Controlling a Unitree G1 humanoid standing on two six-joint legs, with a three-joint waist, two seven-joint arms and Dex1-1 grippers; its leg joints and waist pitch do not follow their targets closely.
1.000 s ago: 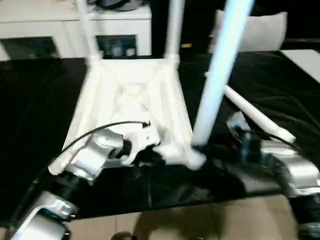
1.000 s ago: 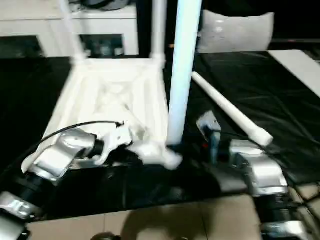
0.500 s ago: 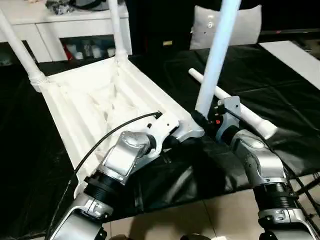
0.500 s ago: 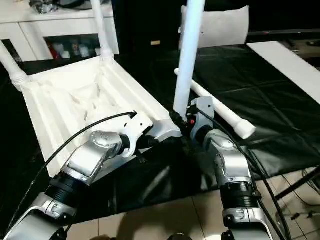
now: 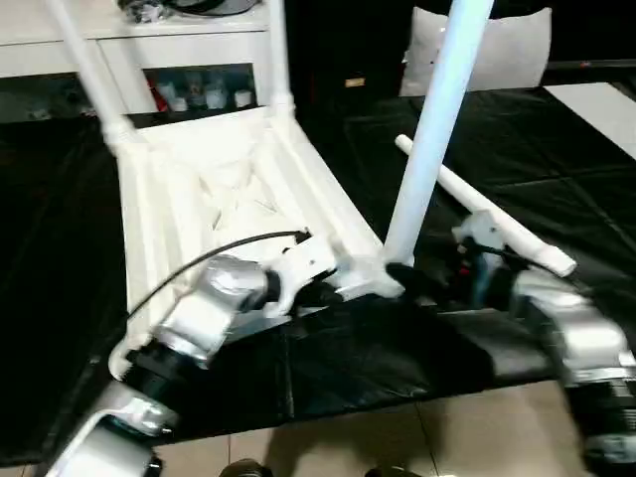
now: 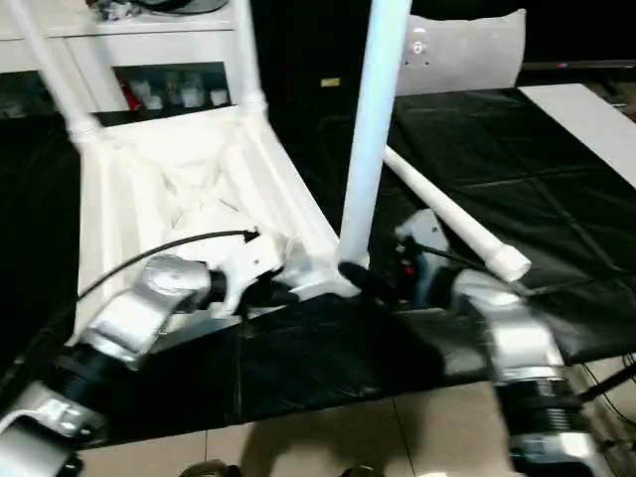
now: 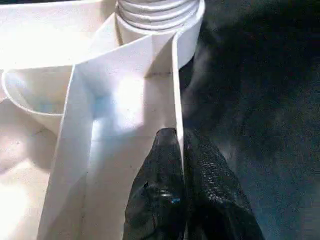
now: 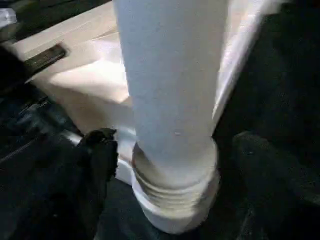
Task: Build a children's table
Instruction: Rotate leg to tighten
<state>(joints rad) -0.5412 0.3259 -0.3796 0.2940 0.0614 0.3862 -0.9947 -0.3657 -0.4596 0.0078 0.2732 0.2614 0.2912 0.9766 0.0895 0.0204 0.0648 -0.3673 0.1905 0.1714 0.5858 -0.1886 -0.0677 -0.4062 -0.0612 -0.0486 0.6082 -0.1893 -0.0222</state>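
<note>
Tabletop lies upside down on the black-covered worktop, ribbed underside facing up, one short edge near the robot. Two legs stand upright in the far corner sockets: far-left leg and far-right leg, both running out of the top of the head views. A third leg stands in the near-right corner socket, leaning slightly; in the right wrist view its ribbed lower end sits in the socket collar. The fourth leg lies loose on the worktop to the right of the tabletop, running diagonally from near the upright leg toward the robot's right, apart from the tabletop. Left gripper is clenched on the thin rim wall of the tabletop just beside the near-right socket; in the left wrist view one black finger sits on each side of the white wall. Right gripper is at the base of the third leg, with one finger on one side of the tube and the other on the opposite side; both fingers appear a little off the tube, so it stands released around the leg rather than pinching it. A white cabinet with small items on its shelf stands behind the worktop.
</note>
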